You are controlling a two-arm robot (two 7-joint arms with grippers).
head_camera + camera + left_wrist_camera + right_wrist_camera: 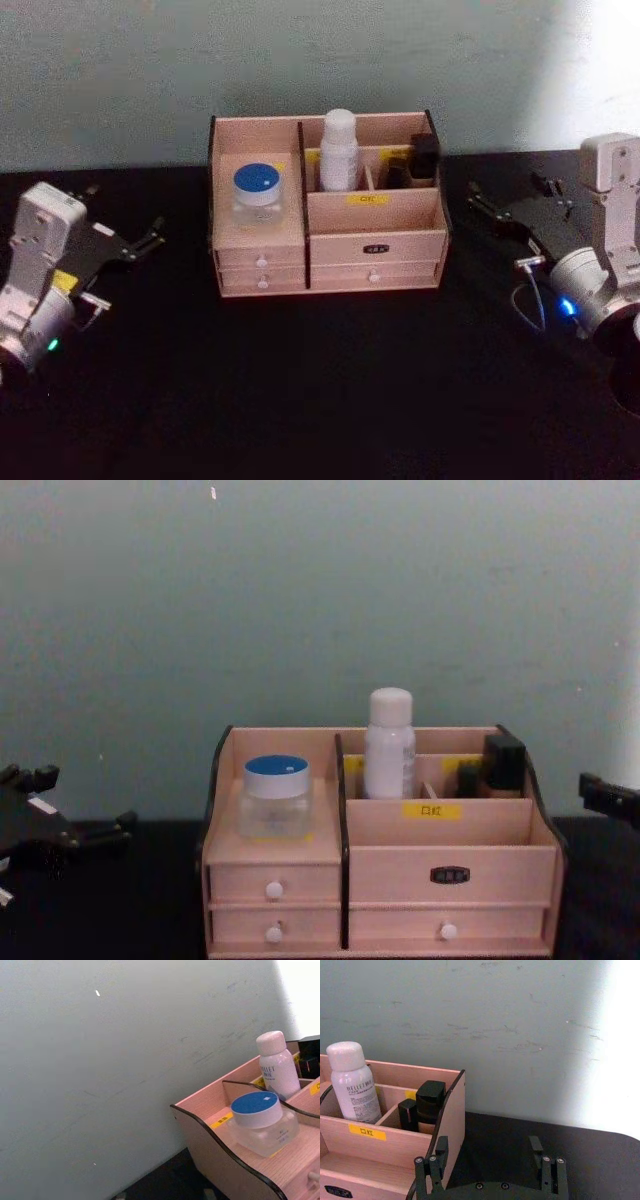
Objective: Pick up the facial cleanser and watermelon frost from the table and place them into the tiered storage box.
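The black table (330, 400) fills the lower two thirds of the head view, under a pale green wall (120, 70) across the top. The wooden storage box (328, 205) stands at the middle of that view, against the wall, its drawers facing the camera.

The left gripper (150, 235) sits at the left edge of the head view, level with the box and well apart from it, its black fingers spread and empty. The right gripper (480, 205) sits at the right side, also level with the box and clear of it; in the right wrist view its fingers (432, 1162) stand wide apart with nothing between them.

The white bottle (339, 150) stands upright in a back compartment near the box's centre. The blue-lidded jar (258, 195) sits upright in the left compartment, above the two small left drawers. Small black containers (420, 160) occupy the back right compartment, right of the bottle.
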